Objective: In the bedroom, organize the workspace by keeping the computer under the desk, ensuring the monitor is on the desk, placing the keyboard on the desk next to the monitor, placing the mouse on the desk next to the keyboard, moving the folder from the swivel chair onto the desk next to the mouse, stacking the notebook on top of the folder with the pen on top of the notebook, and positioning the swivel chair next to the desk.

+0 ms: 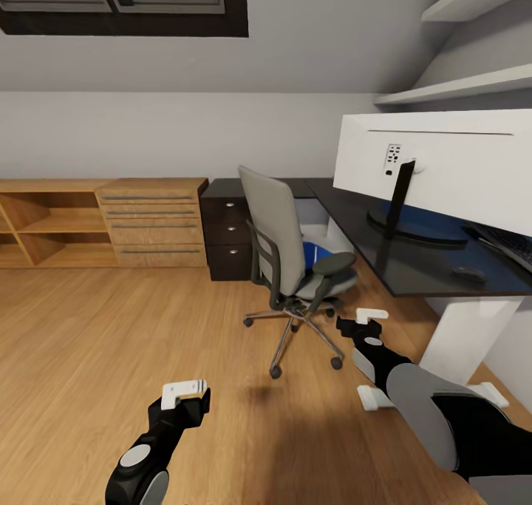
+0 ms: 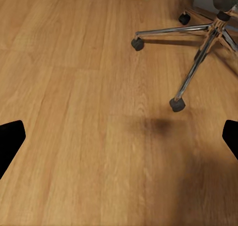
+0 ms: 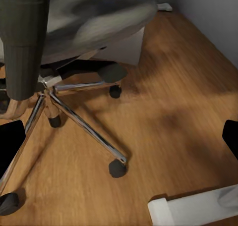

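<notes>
Ahead of my left gripper (image 1: pixel 185 391) stand light wooden shelving (image 1: pixel 44 224), a wooden drawer chest (image 1: pixel 154 222), and a dark drawer cabinet (image 1: pixel 227 231).

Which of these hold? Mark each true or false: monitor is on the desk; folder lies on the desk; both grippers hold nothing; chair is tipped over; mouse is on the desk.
1. The monitor stands on the desk. True.
2. The folder lies on the desk. False: it is on the swivel chair seat.
3. The left gripper and right gripper hold nothing. True.
4. The swivel chair is tipped over. False: it stands upright on its casters.
5. The mouse is on the desk. True.
</notes>
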Available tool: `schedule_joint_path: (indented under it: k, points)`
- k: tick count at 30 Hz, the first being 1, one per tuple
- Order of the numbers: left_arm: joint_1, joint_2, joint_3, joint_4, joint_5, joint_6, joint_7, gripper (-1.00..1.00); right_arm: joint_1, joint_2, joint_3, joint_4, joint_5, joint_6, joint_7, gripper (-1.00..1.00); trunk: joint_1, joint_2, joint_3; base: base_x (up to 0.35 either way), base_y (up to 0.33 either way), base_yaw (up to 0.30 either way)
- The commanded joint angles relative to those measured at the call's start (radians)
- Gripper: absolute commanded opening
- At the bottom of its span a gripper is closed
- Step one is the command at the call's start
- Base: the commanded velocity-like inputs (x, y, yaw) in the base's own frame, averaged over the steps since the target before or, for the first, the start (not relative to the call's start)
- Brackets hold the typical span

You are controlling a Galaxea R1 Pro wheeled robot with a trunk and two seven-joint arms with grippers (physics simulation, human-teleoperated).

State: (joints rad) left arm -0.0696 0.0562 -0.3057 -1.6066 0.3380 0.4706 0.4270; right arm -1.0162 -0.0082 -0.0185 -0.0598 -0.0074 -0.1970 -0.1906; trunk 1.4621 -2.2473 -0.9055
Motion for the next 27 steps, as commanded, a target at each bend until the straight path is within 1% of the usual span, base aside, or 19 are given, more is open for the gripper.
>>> schedule_joint_path:
  k: [1, 10, 20, 27]
  points:
    - [-0.001, 0.001, -0.003, -0.002, 0.01, 0.002, 0.011, 1.0, -0.001, 0.0, -0.001, 0.001, -0.001, -0.004, -0.001, 1.0, 0.004, -0.008, -0.004, 0.0, 0.0, 0.0]
    - [-0.001, 0.001, -0.003, -0.002, 0.01, 0.002, 0.011, 1.0, -0.001, 0.001, -0.003, 0.0, -0.013, -0.001, -0.001, 1.0, 0.038, -0.071, -0.032, 0.0, 0.0, 0.0]
    - [0.0, 0.003, -0.003, -0.001, 0.01, 0.002, 0.012, 1.0, 0.001, -0.002, -0.002, 0.004, -0.015, -0.007, 0.002, 1.0, 0.038, -0.071, -0.032, 0.0, 0.0, 0.0]
    - [0.0, 0.004, -0.003, 0.004, 0.01, 0.003, 0.012, 1.0, 0.001, 0.001, 0.0, 0.006, -0.016, -0.01, 0.004, 1.0, 0.038, -0.071, -0.032, 0.0, 0.0, 0.0]
